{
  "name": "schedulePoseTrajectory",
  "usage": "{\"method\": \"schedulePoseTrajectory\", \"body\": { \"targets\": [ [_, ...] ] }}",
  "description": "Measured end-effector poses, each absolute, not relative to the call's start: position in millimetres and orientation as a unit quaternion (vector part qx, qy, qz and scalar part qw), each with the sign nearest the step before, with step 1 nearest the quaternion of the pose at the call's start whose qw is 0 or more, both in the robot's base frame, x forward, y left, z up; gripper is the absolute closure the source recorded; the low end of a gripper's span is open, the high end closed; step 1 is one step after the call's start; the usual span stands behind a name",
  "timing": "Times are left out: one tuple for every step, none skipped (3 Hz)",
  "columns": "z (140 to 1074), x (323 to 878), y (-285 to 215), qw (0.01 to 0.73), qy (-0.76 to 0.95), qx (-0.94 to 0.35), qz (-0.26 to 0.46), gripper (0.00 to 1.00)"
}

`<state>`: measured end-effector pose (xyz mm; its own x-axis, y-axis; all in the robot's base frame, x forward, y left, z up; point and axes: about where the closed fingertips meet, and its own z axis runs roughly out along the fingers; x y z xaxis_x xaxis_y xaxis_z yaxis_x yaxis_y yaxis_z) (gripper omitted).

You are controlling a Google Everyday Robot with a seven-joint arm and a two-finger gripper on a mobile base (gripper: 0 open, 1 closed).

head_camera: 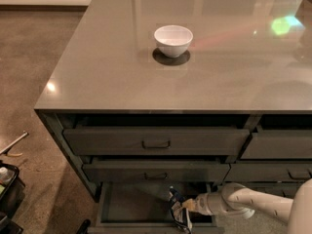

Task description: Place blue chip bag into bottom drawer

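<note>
Found the gripper [186,207] low at the cabinet front, reaching in from the right over the pulled-out bottom drawer [134,204], and opening to release the blue chip bag [177,213]. Observed the bag on edge, crumpled, toward the right end of the drawer and close to its front rim. Cannot tell whether its lower edge touches the drawer floor. Traced the white arm [253,204] back to the right edge of view, low across the face of the right-hand drawers [275,145]. Noted the middle drawer [156,171] directly above, overhanging the rear of the open tray, with the top drawer [156,141] above that. Recorded a white bowl [173,39] on the countertop [112,77], well apart from the work and of no concern.

Judged the placing nearly done: bag within the drawer's outline, release under way.

Risks, as judged:
- Letting go here may land the bag on the front rim and tip it out onto the floor. Cause: position near the front edge, and light foil that falls unpredictably.
- Opening may fail to shed the bag. Cause: crumpled foil catching on the gripper and dragging out on withdrawal.
- Raising the wrist early may strike the middle drawer. Cause: little clearance overhead.
- Leaving the bag on edge may foul the drawer above. Cause: height when upright.
</note>
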<state>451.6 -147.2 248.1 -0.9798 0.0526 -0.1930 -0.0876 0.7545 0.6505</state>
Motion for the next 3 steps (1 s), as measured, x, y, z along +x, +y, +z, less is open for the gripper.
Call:
{"method": "schedulePoseTrajectory", "body": {
  "targets": [
    [248.1, 451.6, -147.1, 0.100, 0.931, -0.009, 0.350, 0.58],
    [248.1, 451.6, -147.1, 0.100, 0.931, -0.009, 0.350, 0.34],
    [248.1, 451.6, -147.1, 0.100, 0.931, -0.009, 0.350, 0.12]
  ]
}}
